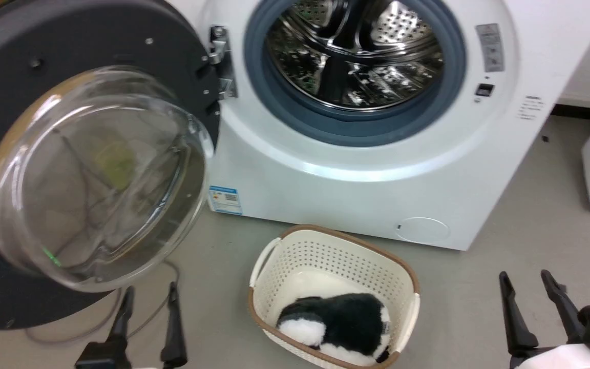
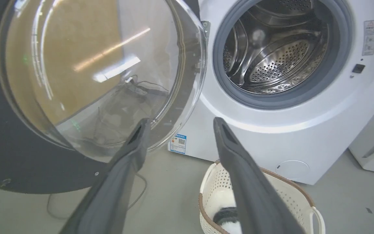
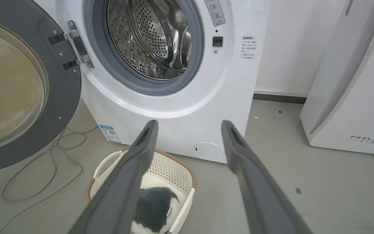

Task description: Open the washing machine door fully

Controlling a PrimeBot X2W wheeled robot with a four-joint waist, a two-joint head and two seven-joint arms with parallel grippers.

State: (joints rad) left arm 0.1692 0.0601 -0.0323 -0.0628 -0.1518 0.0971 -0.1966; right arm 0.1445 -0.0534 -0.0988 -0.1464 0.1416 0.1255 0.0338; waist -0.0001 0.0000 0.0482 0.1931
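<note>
The washing machine door (image 1: 95, 174) stands swung wide to the left of the washing machine (image 1: 356, 195), so the drum (image 1: 356, 56) is free; I judge it fully open. My left jaws are spread and empty near its lower edge, my right jaws spread too, right of the basket (image 1: 325, 256).

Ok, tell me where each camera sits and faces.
Head view: on the head, looking down at the washing machine; left gripper and right gripper, both open, at the bottom.
Left wrist view: on the left wrist, facing the washing machine door past its own fingers.
Right wrist view: on the right wrist, facing the drum and a white appliance past its own fingers.
Shared: all three show door, drum and basket.
</note>
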